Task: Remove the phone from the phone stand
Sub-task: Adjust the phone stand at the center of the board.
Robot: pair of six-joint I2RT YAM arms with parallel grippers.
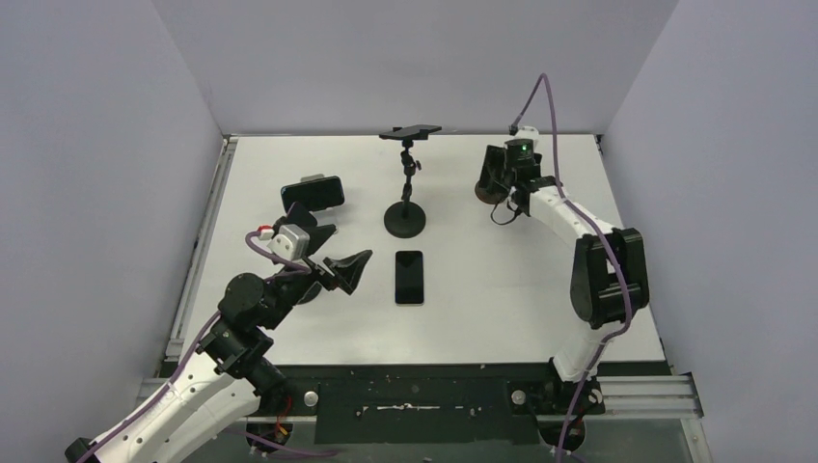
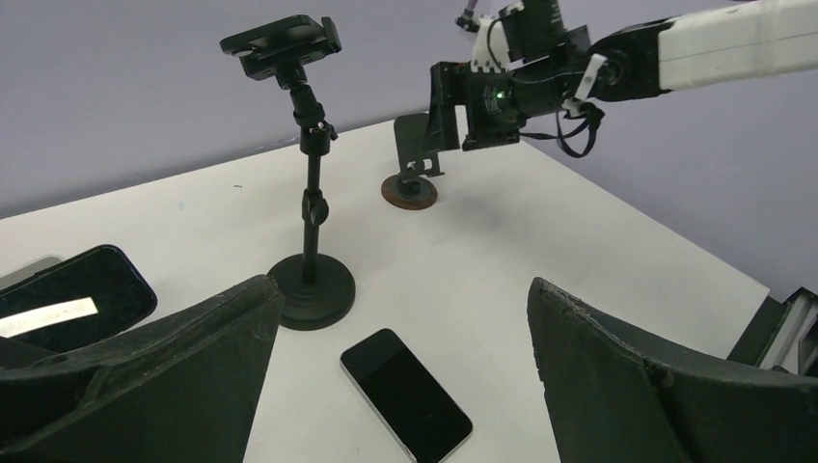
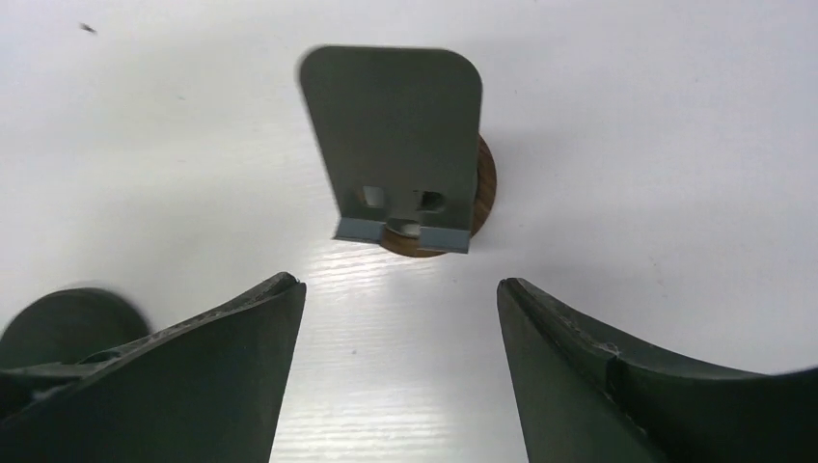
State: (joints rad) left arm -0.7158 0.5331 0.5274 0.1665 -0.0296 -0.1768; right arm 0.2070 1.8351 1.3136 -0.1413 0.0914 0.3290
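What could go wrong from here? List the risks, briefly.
1. The right gripper, jaws open, hangs close to the empty plate stand; a careless retreat could tip it.
2. The left gripper, jaws open, faces the tall stand; a bump might topple that slim pole onto the flat phone.
3. The propped phone sits close to the left arm; a swing could knock it.

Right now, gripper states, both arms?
Left gripper: open, holding nothing.
Right gripper: open, holding nothing; small metal stand just ahead of it.
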